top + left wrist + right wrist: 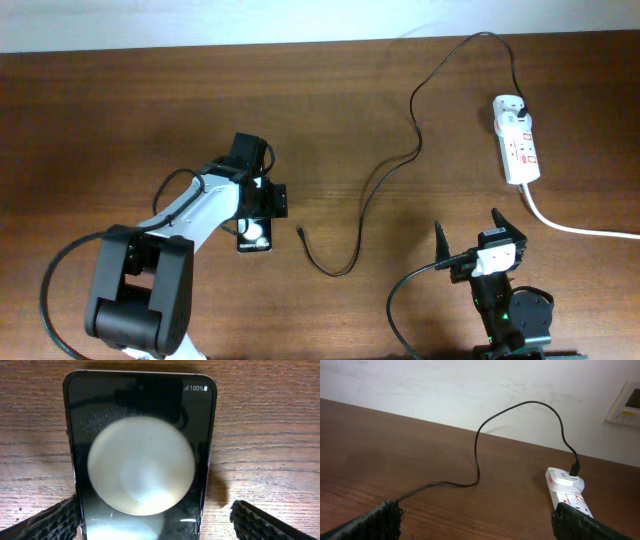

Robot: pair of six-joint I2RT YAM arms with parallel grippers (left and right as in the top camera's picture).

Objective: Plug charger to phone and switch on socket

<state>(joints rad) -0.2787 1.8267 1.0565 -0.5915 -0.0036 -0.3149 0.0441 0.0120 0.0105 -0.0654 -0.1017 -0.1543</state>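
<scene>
The phone (140, 460) lies face up on the wooden table, a big round white picture on its glossy screen. My left gripper (155, 512) is open and straddles its middle. The left finger sits at the phone's edge and the right finger (260, 522) stands apart from it. Overhead, the left gripper (262, 205) covers most of the phone (255, 238). The charger (417, 140) snakes across the table. Its connector tip (301, 233) lies loose right of the phone and its plug (522, 105) sits in the socket (517, 145). My right gripper (467, 222) is open and empty, near the front edge.
A thick white cord (575, 226) runs from the socket off to the right. In the right wrist view the charger (478, 460) loops toward the socket (565, 482) ahead, with a white wall behind the table's far edge.
</scene>
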